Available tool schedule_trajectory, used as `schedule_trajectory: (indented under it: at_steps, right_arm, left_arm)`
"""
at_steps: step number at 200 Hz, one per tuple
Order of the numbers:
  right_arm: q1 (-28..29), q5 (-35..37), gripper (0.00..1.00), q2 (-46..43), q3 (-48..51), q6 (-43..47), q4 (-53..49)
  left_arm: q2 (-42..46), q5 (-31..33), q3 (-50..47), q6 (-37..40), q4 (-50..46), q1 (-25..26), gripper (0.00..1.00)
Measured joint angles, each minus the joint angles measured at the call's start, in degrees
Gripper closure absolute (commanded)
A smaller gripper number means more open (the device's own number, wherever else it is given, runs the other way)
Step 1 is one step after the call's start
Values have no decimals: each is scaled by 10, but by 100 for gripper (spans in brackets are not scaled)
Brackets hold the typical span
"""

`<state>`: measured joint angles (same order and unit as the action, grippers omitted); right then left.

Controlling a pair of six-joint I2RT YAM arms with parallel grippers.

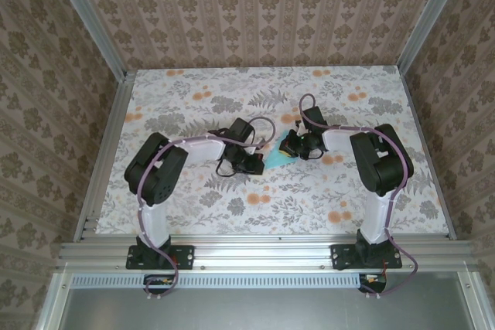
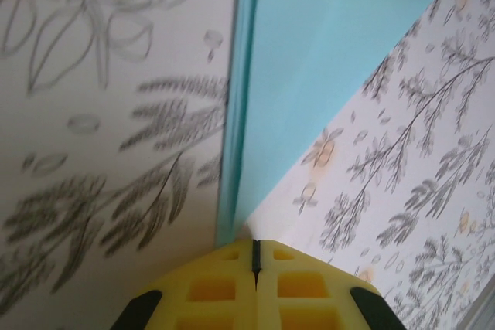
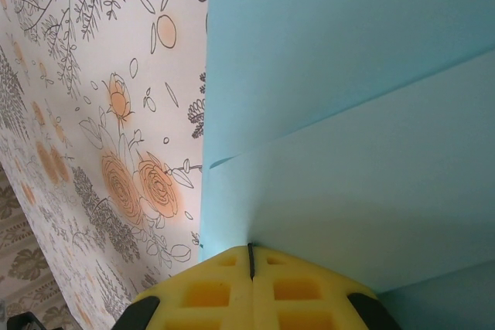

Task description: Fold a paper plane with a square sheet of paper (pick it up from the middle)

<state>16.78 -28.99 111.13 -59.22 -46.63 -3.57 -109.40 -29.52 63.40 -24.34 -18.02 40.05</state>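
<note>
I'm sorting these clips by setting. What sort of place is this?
Probably a robot test cell in a lab, not a home: an aluminium frame edges the floral table, patterned panels wall it in, and the left arm and right arm are bolted at its near edge.

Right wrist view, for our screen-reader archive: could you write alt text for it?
The shut yellow right claw meets a folded, thin turquoise-blue paper sheet with a diagonal layered edge, lying on the grey-and-orange floral tabletop.
</note>
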Motion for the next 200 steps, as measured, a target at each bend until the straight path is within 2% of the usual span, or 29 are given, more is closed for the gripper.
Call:
schedule_trajectory:
  at_steps: [26,67,88,122,150,200]
  right_arm:
    - [0,1,87,0,-5,6,-6]
    - [-4,21,68,-31,-14,22,-45]
    - [-8,49,54,-85,-10,16,-58]
    - [-8,134,41,-207,20,-3,-56]
    - [-8,172,41,-217,43,-15,-55]
    - [-8,148,51,-128,46,-32,-24]
  left_arm:
    - [19,5,-11,0,-28,-13,93]
    - [76,24,-11,-17,-30,-20,74]
    - [101,57,-4,-29,-21,-16,67]
    - [105,138,28,-33,-18,-2,54]
    - [101,173,50,-37,-13,8,47]
    - [66,187,73,-44,-2,16,41]
